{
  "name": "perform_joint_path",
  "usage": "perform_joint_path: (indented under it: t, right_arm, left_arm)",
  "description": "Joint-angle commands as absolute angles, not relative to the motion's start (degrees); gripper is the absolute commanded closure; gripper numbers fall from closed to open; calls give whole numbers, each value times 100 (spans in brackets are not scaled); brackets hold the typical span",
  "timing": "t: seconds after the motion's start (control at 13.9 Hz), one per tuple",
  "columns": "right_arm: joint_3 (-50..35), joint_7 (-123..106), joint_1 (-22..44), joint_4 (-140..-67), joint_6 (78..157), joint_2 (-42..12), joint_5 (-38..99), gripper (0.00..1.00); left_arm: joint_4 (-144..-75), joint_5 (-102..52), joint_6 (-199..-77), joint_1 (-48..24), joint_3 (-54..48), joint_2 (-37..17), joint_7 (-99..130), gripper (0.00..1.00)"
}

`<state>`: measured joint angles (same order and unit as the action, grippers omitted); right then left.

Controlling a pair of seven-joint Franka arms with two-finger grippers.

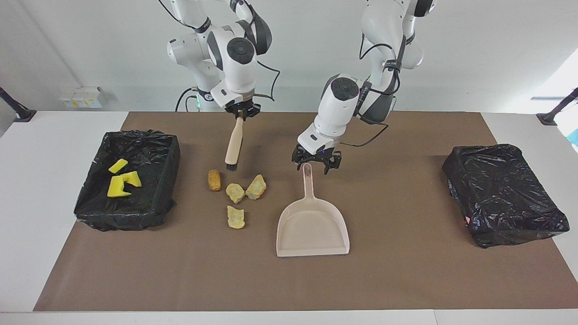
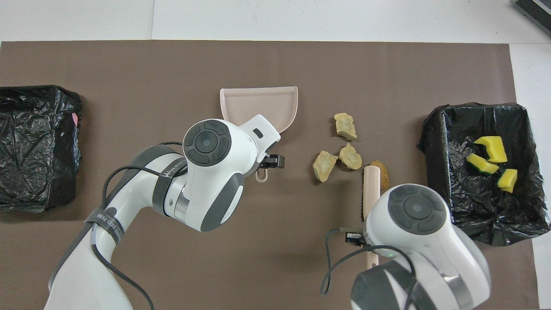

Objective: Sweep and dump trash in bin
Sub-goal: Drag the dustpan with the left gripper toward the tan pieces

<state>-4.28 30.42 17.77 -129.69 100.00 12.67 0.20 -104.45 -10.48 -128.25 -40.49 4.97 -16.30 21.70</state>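
Centre frame, the left gripper (image 1: 316, 163) hangs spread wide over the dustpan (image 1: 312, 225) handle. Just beside it, the right gripper (image 1: 242, 113) clamps the brush (image 1: 234, 145) above four crumbly lumps (image 1: 236, 193); three sponge bits (image 1: 122, 179) lie in the bin (image 1: 156, 198) at frame's edge.

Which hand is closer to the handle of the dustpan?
Left. The left hand hangs open right over the tip of the dustpan handle. The right hand holds the brush over the crumbly lumps.
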Motion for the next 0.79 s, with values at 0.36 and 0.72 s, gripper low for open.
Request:
perform_joint_path:
  t: [0.36, 0.72]
  right_arm:
    - [-510, 1230, 193, -13710, 11011, 1468, -88, 100]
    - [-510, 1133, 193, -13895, 11600, 1171, -79, 100]
  left_arm:
    - [-10046, -1063, -12876, -4104, 554, -2144, 2144, 1]
    - [-10055, -1107, -12937, -4157, 536, -2241, 2136, 51]
